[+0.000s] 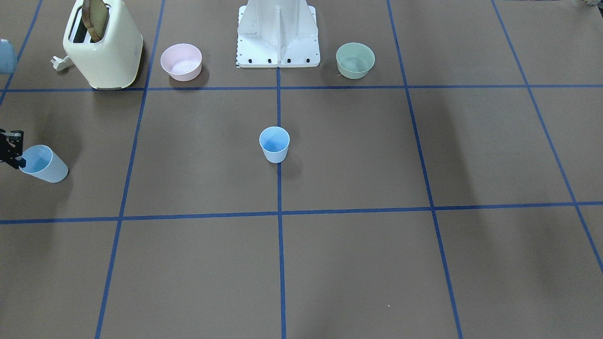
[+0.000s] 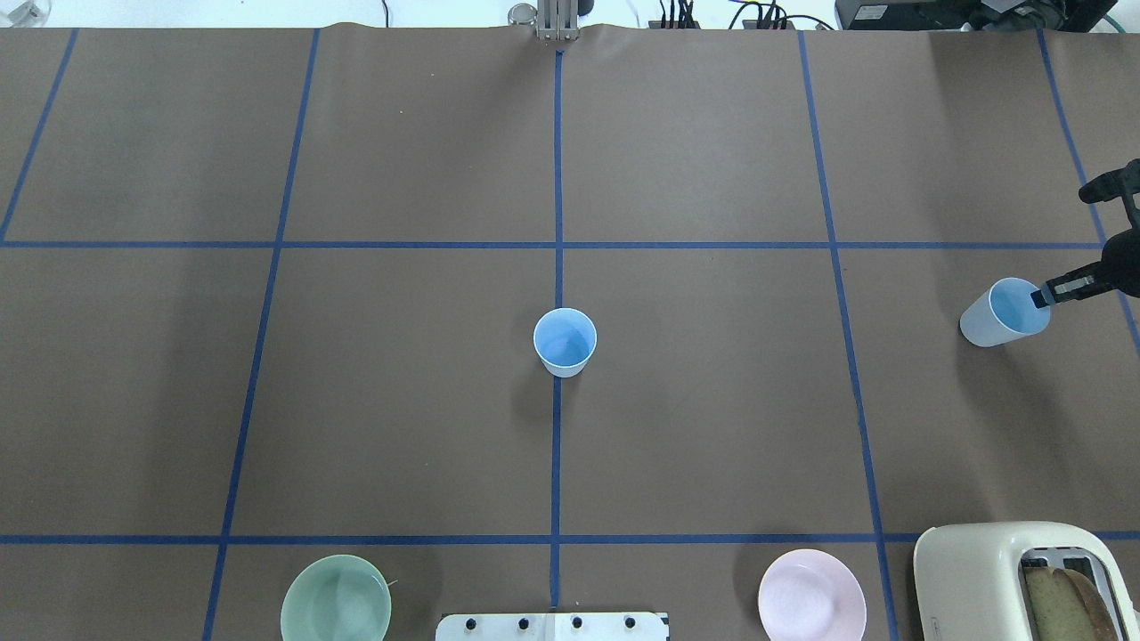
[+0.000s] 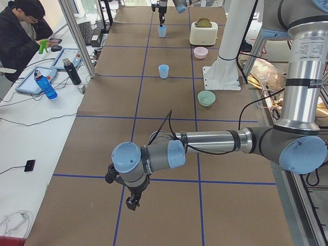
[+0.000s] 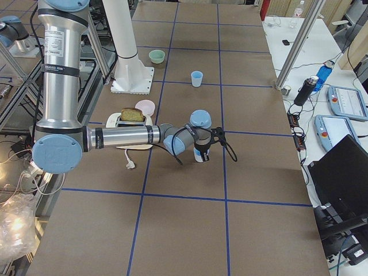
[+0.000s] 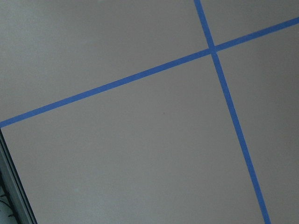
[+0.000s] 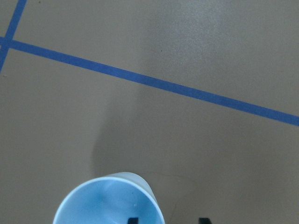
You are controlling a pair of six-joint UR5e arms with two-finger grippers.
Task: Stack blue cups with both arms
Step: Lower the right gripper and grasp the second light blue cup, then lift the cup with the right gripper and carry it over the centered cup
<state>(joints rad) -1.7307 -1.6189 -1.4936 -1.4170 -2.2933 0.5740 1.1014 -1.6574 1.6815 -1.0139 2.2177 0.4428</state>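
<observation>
One blue cup [image 2: 565,342] stands upright at the table's middle on the centre tape line; it also shows in the front view [image 1: 274,144]. The second blue cup [image 2: 1005,313] stands near the table's right edge and shows in the front view [image 1: 44,164] and the right wrist view [image 6: 108,201]. My right gripper [image 2: 1055,294] is at this cup's rim. In the right wrist view, one fingertip [image 6: 133,219] is inside the cup and the other is outside, well apart. My left gripper [image 3: 132,201] hangs over bare table far from both cups, and I cannot tell if it is open.
A pink bowl [image 2: 811,595] and a cream toaster [image 2: 1015,579] holding toast stand at the near right. A green bowl [image 2: 336,598] is at the near left. The white base column [image 2: 552,626] is between them. Blue tape lines grid the brown table.
</observation>
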